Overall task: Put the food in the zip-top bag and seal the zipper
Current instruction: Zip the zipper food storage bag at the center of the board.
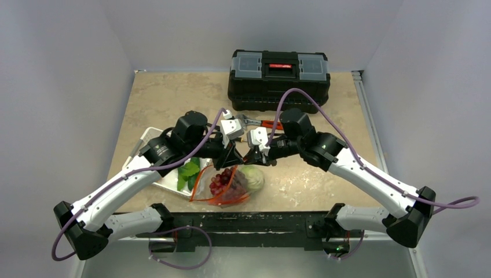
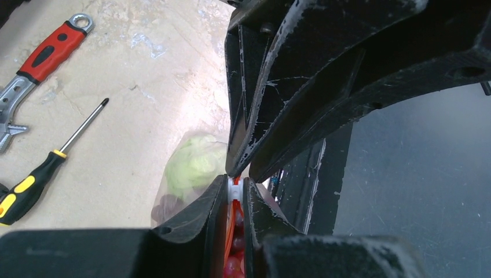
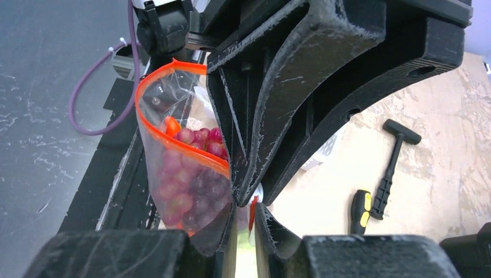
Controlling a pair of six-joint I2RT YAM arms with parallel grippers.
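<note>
Sealing looks like the step in hand: the bag [image 1: 223, 186] hangs near the table's front edge, between the two arms, held up by its mouth. The zipper [image 3: 173, 68] is not closed. In the right wrist view the orange strip bows out in an open loop above the grapes [image 3: 188, 174], with a small orange piece [image 3: 171, 124] on top of them. The cabbage [image 2: 194, 165] shows behind clear film in the left wrist view, so probably inside, not certain. The leaves [image 1: 188, 171] lie outside on the white tray [image 1: 147, 138], so the food is likely not all in. The left claw [image 2: 234, 185] is narrow, pinched on the strip. The right claw [image 3: 250, 202] is also narrow, clamped on the bag's edge at the strip. From above they sit just beside each other at one end of the mouth. To do it well, keep one pinch fixed as an anchor and run the other along the strip toward the far end. Hold firm pressure and keep the two halves lined up. Keep the bag taut so the loop flattens first. The risk is that film or a grape gets caught in the track, or the strip slips out. Around it are the wrench [image 2: 40, 55], screwdriver [image 2: 46, 168] and hammer [image 3: 394, 156] on the table [image 1: 324, 174], with the toolbox [image 1: 279, 78] at the back.
</note>
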